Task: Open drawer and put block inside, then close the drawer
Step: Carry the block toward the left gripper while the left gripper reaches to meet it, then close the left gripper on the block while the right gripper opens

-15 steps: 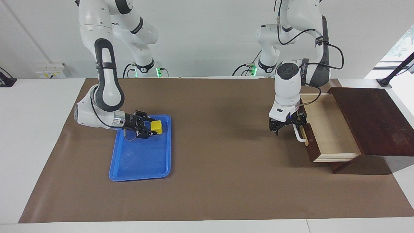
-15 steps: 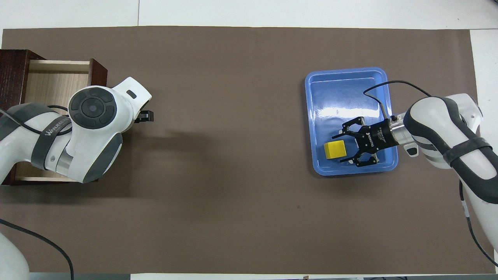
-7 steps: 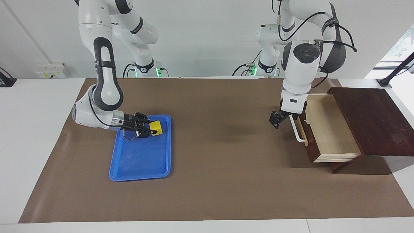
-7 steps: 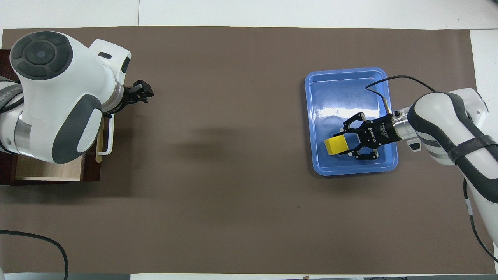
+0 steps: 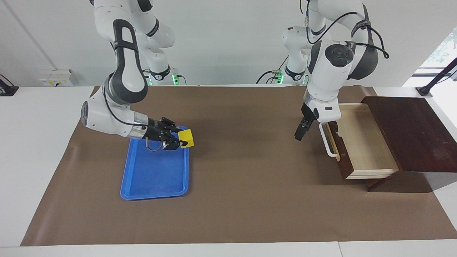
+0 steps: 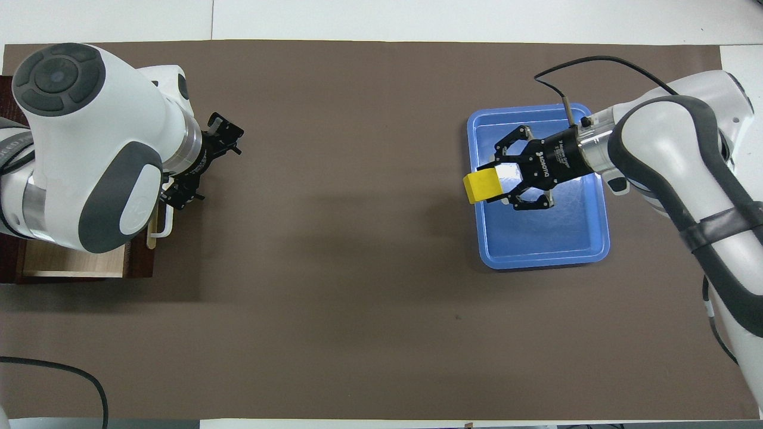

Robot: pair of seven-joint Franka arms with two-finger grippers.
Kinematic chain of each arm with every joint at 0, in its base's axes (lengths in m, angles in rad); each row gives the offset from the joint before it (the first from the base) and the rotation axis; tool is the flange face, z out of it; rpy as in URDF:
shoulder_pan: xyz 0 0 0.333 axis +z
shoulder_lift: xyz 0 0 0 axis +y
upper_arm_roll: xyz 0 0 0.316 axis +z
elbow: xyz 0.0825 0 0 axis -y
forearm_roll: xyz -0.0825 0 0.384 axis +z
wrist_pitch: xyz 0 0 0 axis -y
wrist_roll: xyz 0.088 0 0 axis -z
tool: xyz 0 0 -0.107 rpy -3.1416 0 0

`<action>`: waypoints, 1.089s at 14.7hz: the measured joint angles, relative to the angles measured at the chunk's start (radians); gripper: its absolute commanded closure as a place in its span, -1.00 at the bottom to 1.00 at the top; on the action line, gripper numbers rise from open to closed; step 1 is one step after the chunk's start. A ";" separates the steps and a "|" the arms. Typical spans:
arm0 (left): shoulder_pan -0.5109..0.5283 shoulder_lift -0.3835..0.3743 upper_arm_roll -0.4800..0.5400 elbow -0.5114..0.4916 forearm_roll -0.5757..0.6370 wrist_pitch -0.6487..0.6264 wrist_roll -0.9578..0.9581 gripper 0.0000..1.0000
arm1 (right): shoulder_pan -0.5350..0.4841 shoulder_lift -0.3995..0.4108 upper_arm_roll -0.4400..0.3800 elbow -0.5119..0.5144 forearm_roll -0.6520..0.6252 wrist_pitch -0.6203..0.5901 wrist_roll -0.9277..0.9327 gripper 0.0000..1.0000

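Observation:
The drawer (image 5: 360, 142) stands pulled out of its dark wooden box (image 5: 410, 132) at the left arm's end of the table, its pale interior empty; a corner of it also shows in the overhead view (image 6: 71, 265). My left gripper (image 5: 298, 135) is open and hangs in the air beside the white handle (image 5: 326, 142), apart from it; it also shows in the overhead view (image 6: 207, 165). My right gripper (image 5: 180, 140) is shut on the yellow block (image 5: 187, 138) and holds it above the rim of the blue tray. In the overhead view the block (image 6: 481, 186) sits between the right gripper's (image 6: 490, 182) fingers.
The blue tray (image 5: 153, 175) lies on the brown mat (image 5: 242, 178) toward the right arm's end, with nothing in it; it also shows in the overhead view (image 6: 548, 238). The left arm's wrist covers much of the drawer in the overhead view.
My right gripper shut on the block, lifted it off the tray and carried it toward the tray's rim. My left gripper rose and turned.

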 measured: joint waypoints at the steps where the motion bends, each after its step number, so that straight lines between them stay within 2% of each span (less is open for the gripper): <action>1: 0.000 0.000 0.000 0.000 -0.021 0.021 -0.077 -1.00 | 0.041 0.000 0.001 0.023 0.003 0.025 0.060 1.00; 6: -0.023 0.003 -0.001 -0.018 -0.147 0.167 -0.401 -1.00 | 0.247 0.002 0.004 0.065 0.019 0.219 0.285 1.00; 9: -0.080 0.002 -0.002 -0.059 -0.161 0.236 -0.562 -1.00 | 0.329 0.007 0.004 0.065 0.020 0.312 0.360 1.00; 12: -0.141 -0.007 -0.004 -0.120 -0.168 0.293 -0.642 -1.00 | 0.366 0.012 0.004 0.066 0.022 0.368 0.396 1.00; 16: -0.169 -0.033 -0.004 -0.170 -0.190 0.330 -0.692 -1.00 | 0.367 0.014 0.001 0.067 0.058 0.383 0.399 1.00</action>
